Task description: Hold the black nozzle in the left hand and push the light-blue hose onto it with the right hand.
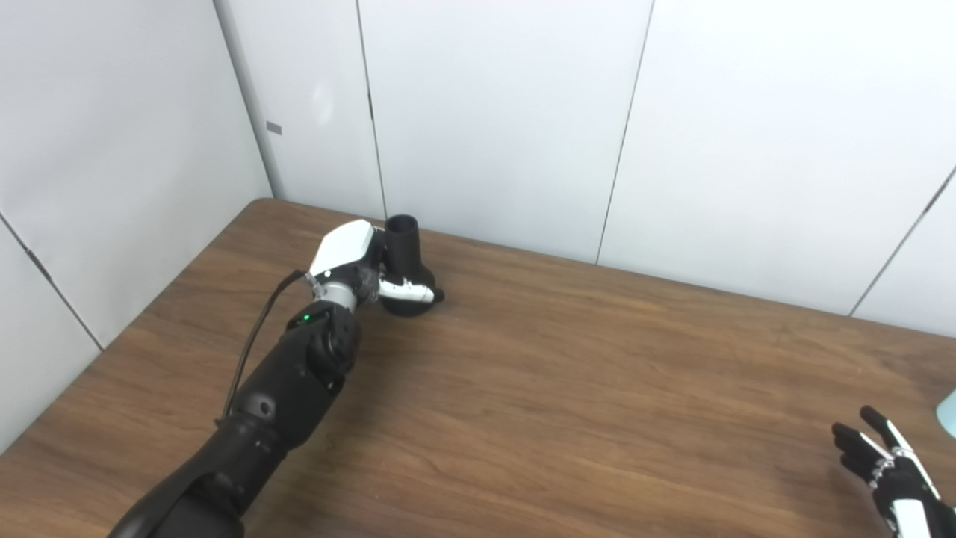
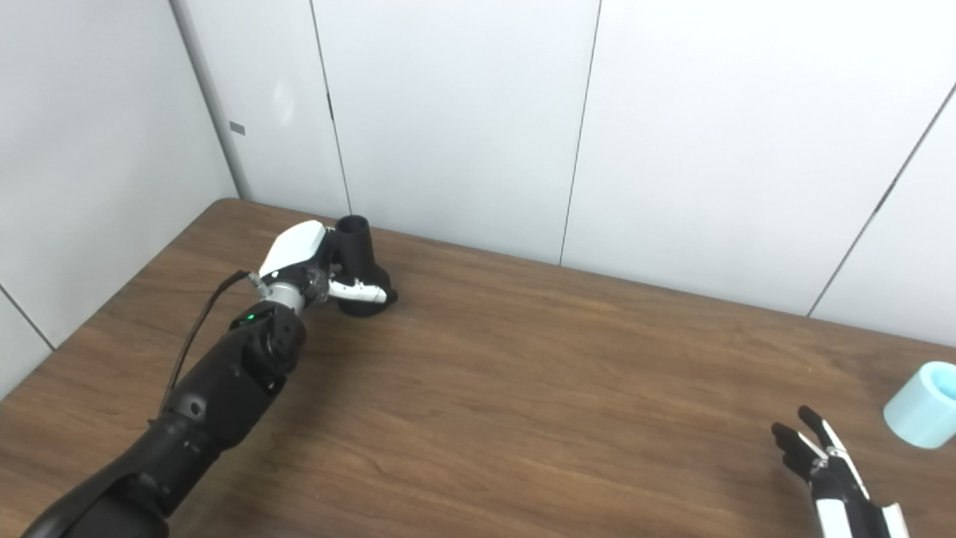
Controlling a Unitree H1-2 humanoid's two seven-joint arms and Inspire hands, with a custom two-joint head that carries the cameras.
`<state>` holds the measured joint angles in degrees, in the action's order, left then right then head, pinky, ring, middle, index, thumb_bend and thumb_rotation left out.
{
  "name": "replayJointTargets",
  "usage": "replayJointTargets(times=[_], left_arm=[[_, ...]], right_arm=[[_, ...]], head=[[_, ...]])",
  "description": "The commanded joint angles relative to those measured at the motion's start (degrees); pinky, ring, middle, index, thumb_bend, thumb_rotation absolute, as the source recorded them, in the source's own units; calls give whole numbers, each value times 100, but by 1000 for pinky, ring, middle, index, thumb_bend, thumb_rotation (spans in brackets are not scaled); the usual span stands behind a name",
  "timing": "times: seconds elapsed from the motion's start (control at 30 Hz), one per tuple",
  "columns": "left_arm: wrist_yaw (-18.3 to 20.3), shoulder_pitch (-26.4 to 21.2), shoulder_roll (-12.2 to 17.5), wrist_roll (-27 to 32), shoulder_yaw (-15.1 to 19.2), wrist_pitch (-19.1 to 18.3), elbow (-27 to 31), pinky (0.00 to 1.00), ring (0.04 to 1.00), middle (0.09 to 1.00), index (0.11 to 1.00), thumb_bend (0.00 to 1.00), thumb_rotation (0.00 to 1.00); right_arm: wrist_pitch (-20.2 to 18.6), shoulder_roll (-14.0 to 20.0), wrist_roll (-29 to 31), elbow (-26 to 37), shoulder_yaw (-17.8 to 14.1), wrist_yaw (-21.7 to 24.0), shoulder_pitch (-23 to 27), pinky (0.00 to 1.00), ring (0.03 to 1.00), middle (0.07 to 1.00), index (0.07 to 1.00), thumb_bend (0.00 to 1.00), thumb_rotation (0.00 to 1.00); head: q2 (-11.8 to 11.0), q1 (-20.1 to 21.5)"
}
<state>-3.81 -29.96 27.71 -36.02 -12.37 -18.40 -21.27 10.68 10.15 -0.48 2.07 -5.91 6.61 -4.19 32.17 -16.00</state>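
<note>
Light-blue hose, a short pale cylinder of soft-looking plastic (image 2: 925, 404), is lying on the brown wooden table (image 2: 523, 388) just beyond and to the outer side of the right hand (image 2: 825, 467), not touching it. That hand is hovering low at the near edge with its fingers spread and holding nothing. Farther off, the left hand (image 1: 358, 265) is wrapping around the black flared plastic nozzle (image 1: 405, 258), its thumb crossing the wide base while the open neck is pointing up. Judging from this, the nozzle grasp looks nearly done; picking up the hose and pushing it on are both remaining.
</note>
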Motion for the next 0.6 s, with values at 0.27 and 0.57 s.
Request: replayJointTargets(times=[0.27,0.57], left_arm=[[98,568,-248,-376,-180,-297,1069,972,723,529,460,519,0],[218,1202,-494,-865,-495,-315,2145,983,698,510,473,522,0]], right_arm=[[-296,-293,136,105,103,-92,-354,895,875,840,910,448,1000],[-425,-325,-45,197,174,-153,-360,837,849,825,913,436,1000]], head=[[137,257],[239,651]])
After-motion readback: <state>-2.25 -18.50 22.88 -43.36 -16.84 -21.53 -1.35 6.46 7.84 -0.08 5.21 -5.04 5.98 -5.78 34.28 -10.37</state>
